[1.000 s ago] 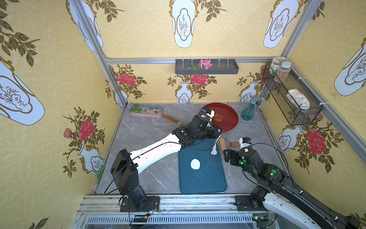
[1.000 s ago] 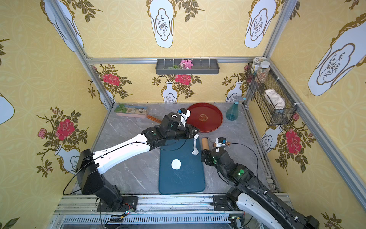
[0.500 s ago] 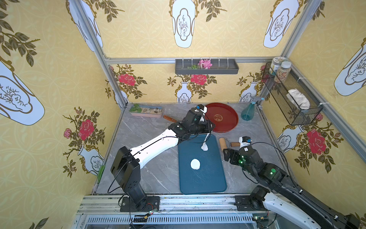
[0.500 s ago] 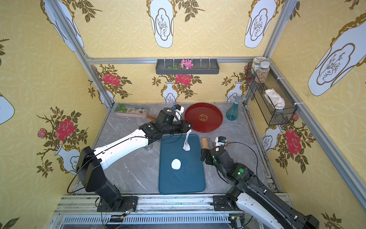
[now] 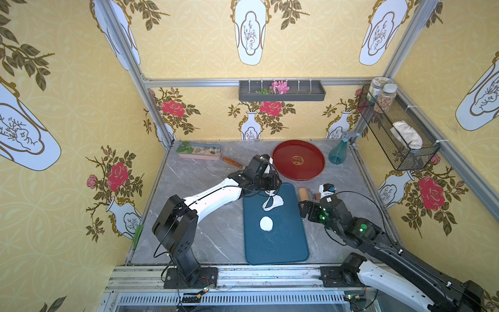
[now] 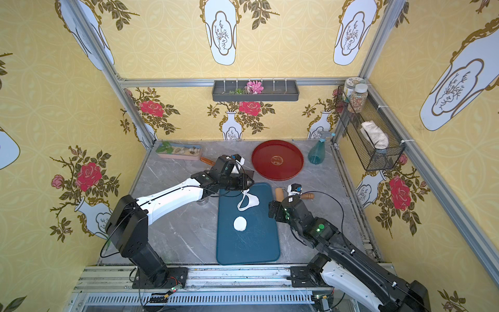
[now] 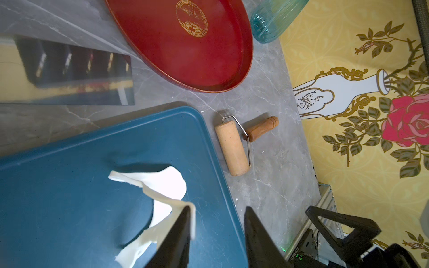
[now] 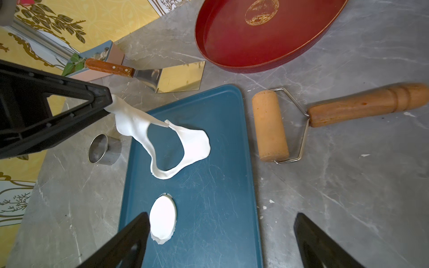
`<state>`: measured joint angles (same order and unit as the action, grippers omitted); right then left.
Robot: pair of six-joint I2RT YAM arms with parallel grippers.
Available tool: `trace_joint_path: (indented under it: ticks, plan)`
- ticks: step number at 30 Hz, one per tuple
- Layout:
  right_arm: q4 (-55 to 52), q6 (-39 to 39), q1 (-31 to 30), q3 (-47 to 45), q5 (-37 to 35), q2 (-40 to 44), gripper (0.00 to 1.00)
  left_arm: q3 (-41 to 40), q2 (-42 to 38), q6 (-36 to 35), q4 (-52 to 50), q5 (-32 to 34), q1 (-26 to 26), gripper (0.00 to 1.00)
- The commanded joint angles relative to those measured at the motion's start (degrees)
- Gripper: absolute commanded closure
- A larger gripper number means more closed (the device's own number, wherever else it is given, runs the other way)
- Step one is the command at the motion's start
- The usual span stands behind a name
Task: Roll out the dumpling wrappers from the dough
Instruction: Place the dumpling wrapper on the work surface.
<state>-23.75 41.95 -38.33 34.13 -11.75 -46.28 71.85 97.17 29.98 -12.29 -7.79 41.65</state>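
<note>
One round white dumpling wrapper point(image 5: 266, 224) point(image 6: 240, 224) point(image 8: 163, 217) lies flat on the middle of the blue board point(image 5: 283, 243). A ragged dough scrap point(image 5: 272, 202) point(image 8: 195, 143) with a round hole rests partly on the board's far end. Its upper end clings to one finger of my left gripper point(image 5: 272, 189) point(image 7: 218, 210), whose jaws stand apart, open. My right gripper point(image 5: 303, 210) point(image 8: 221, 217) hovers wide open over the board's right edge, both fingers well to the right of the wrapper, holding nothing.
A wooden roller point(image 5: 303, 194) point(image 8: 270, 125) lies right of the board. A red tray point(image 5: 298, 160), a spray bottle point(image 5: 337, 154) and a planter box point(image 5: 198, 151) stand at the back. A steel ring cup point(image 8: 104, 149) lies left of the board and a scraper behind its far end.
My left gripper moved left from the red tray side, lowering the hanging scrap onto the board's far end, and its jaws have parted. The right gripper opened a little wider.
</note>
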Motion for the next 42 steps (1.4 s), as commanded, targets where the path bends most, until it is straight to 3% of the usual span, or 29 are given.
trace_joint_path:
  ticks: [1, 11, 12, 13, 18, 23, 29, 42]
  plan:
    - [6.74, -0.31, 0.79, 1.43, 4.93, -3.07, 0.01, -2.13, -0.45, -1.13, 1.90, -2.13, -1.07, 0.46]
    - [19.45, 2.69, 5.43, 2.62, 19.64, -16.22, 0.00, -9.89, -3.56, 1.95, 8.99, -10.11, -5.67, 0.12]
    - [20.71, 2.99, 5.54, 2.50, 20.19, -17.29, 0.01, -9.85, -3.52, 2.14, 9.06, -11.03, -5.85, 0.03]
    - [21.71, 3.25, 5.63, 2.46, 20.47, -18.24, 0.01, -9.66, -3.33, 2.36, 8.86, -11.91, -6.09, 0.00]
    - [28.52, 4.48, 5.63, 2.26, 22.63, -23.08, 0.01, -10.09, -3.20, 6.22, 9.11, -17.00, -7.90, 0.00]
    - [37.33, 4.63, 5.54, 1.34, 23.60, -28.09, 0.01, -14.56, -5.17, 14.61, 16.69, -23.02, -10.21, 0.00]
    - [46.69, 2.43, 4.82, 1.45, 24.93, -32.90, 0.03, -17.07, -5.11, 22.35, 20.81, -25.76, -10.80, 0.00]
    - [44.85, 1.81, 2.64, 5.32, 22.81, -37.75, 0.03, -19.36, -5.23, 28.64, 26.35, -26.26, -10.80, 0.00]
